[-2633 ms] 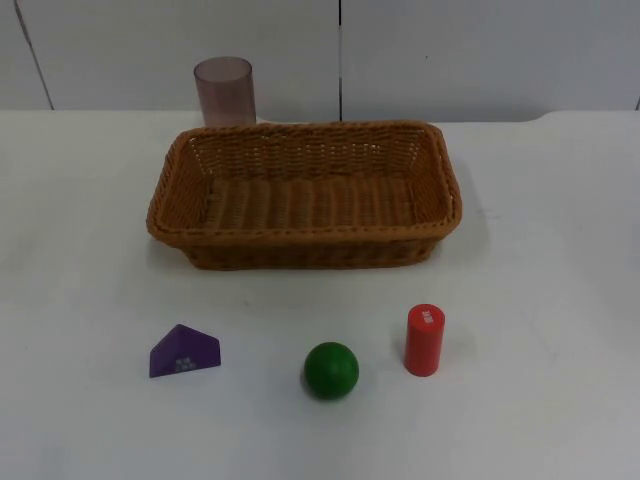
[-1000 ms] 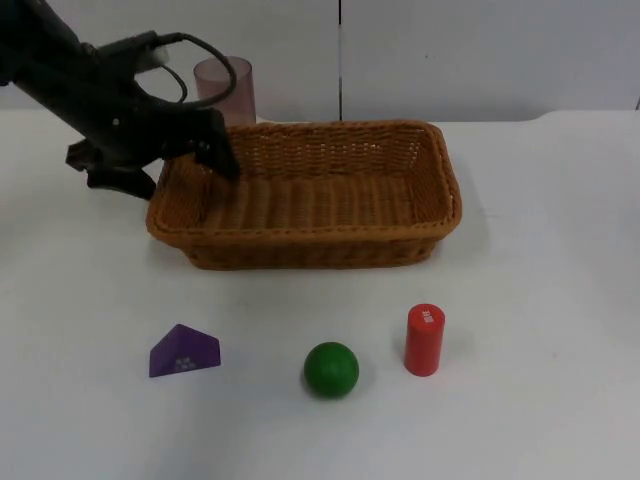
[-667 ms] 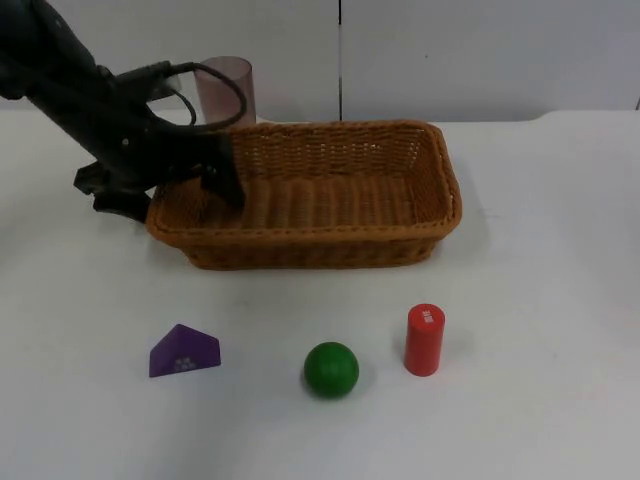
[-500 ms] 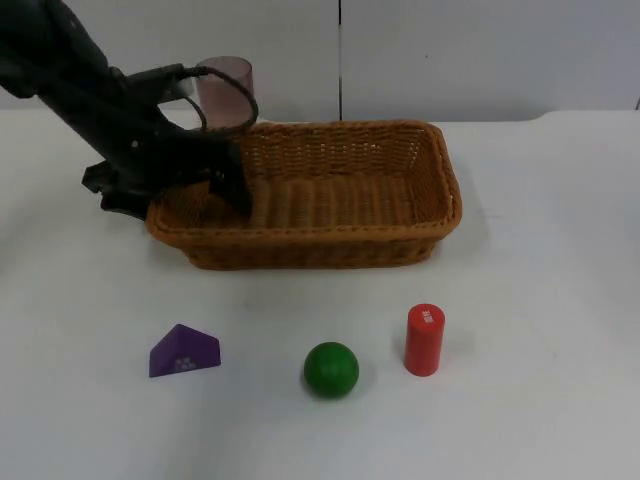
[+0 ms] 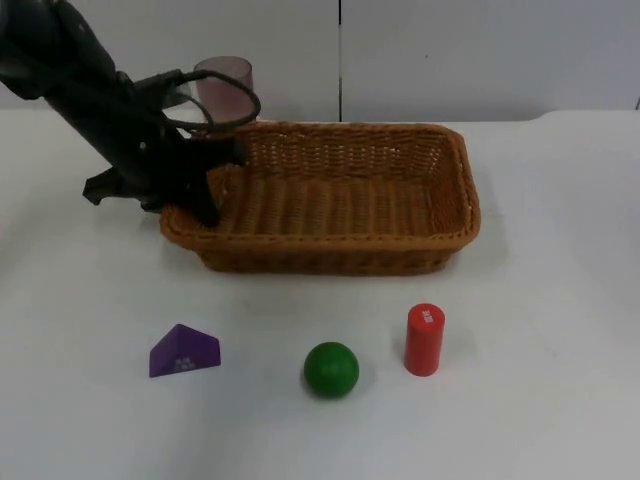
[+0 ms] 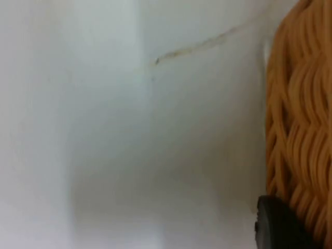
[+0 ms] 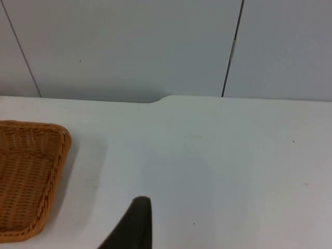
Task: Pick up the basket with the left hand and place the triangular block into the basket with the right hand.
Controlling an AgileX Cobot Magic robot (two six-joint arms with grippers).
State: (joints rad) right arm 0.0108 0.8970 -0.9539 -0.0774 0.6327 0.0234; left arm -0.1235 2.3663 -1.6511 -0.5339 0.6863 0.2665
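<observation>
The woven brown basket (image 5: 466,200) sits at the table's middle back. My left gripper (image 5: 203,203) is shut on its left rim, one finger inside the wall and one outside. Close up, the basket's weave (image 6: 301,129) lies right against a black fingertip (image 6: 277,225). The purple triangular block (image 5: 184,352) lies on the table at the front left, well clear of both arms. The right arm waits off to the right, open with nothing in it; its black fingertip (image 7: 136,223) hangs over bare table, the basket's corner (image 7: 31,176) beyond it.
A green ball (image 5: 331,369) and an upright red cylinder (image 5: 424,340) stand in front of the basket. A translucent purple cup (image 5: 224,85) stands behind the basket's left end, close to the left arm. The grey partition wall (image 5: 480,50) closes off the back.
The left gripper came down over the basket's left rim and closed on it. The basket has shifted to the right. The blocks have not moved.
</observation>
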